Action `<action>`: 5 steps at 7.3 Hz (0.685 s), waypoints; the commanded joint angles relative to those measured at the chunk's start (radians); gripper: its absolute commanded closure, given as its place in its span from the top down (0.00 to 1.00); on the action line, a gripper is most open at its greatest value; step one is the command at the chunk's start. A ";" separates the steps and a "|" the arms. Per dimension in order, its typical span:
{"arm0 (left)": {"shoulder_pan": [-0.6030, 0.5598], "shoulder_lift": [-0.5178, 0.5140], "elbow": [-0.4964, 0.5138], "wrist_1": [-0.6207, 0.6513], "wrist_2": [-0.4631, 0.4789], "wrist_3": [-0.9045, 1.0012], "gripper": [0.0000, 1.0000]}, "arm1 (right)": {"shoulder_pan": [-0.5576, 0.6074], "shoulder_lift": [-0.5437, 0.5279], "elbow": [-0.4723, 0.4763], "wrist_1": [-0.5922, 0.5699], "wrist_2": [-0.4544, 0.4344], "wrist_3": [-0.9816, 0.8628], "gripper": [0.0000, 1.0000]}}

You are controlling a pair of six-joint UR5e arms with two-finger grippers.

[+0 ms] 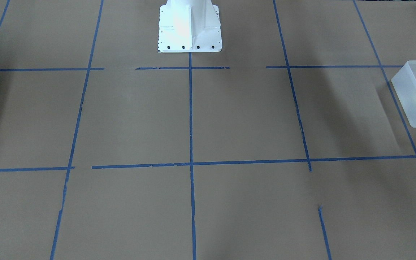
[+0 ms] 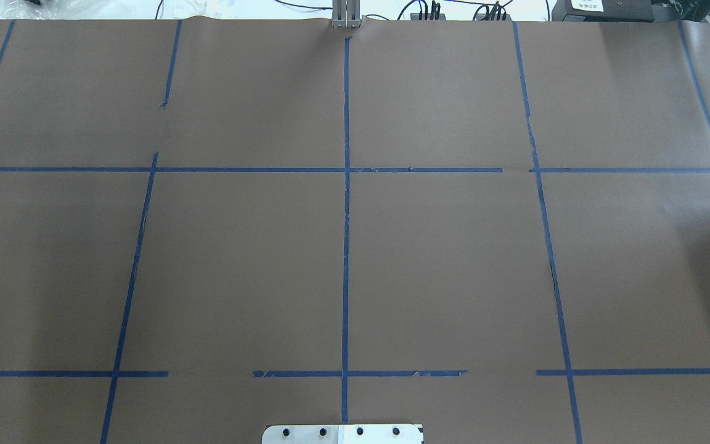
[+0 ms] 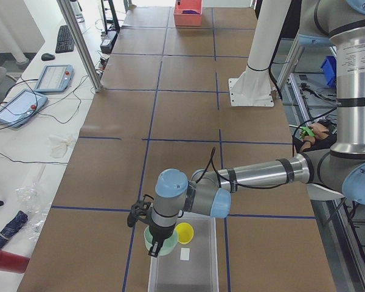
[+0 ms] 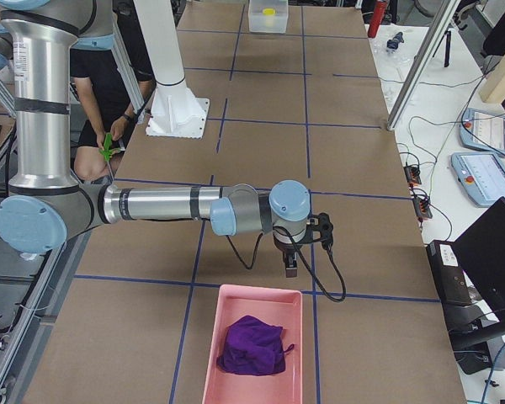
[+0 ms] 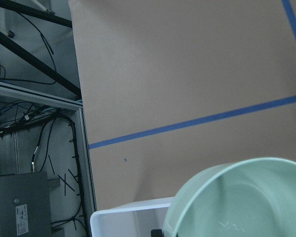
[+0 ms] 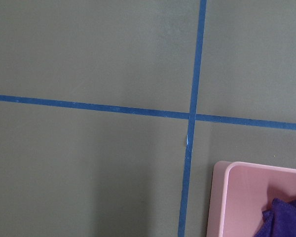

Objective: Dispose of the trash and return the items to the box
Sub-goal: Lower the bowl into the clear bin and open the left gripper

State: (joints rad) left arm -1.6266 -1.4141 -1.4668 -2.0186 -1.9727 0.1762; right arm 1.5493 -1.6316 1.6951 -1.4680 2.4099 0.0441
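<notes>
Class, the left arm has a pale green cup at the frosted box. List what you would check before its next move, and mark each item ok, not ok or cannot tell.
1. Green cup is at the left end effector: ok.
2. End effector is shut on the cup: cannot tell, as the fingers show only in a side view.
3. Cup is wholly over the box opening: cannot tell. It overlaps the rim at a corner.
4. Yellow cup is inside the box: ok.
5. Box has bare floor left for another cup: ok.
6. Right end effector is clear of the box: ok. It is at the table's other end, by the pink tray.
</notes>
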 commanded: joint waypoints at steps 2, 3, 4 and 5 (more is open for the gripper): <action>-0.002 0.069 0.046 -0.084 -0.002 0.042 0.00 | 0.000 -0.007 0.001 0.000 0.002 -0.001 1.00; -0.002 0.069 0.048 -0.084 -0.002 0.042 0.27 | 0.000 -0.008 0.000 0.000 0.002 -0.001 1.00; -0.004 0.069 0.045 -0.084 -0.003 0.036 0.99 | 0.000 -0.008 0.000 0.000 0.000 -0.001 1.00; -0.024 0.064 0.037 -0.083 -0.009 0.031 1.00 | 0.000 -0.005 0.000 0.000 0.002 -0.001 1.00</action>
State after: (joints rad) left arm -1.6349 -1.3473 -1.4232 -2.1021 -1.9766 0.2124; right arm 1.5493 -1.6385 1.6953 -1.4680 2.4107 0.0430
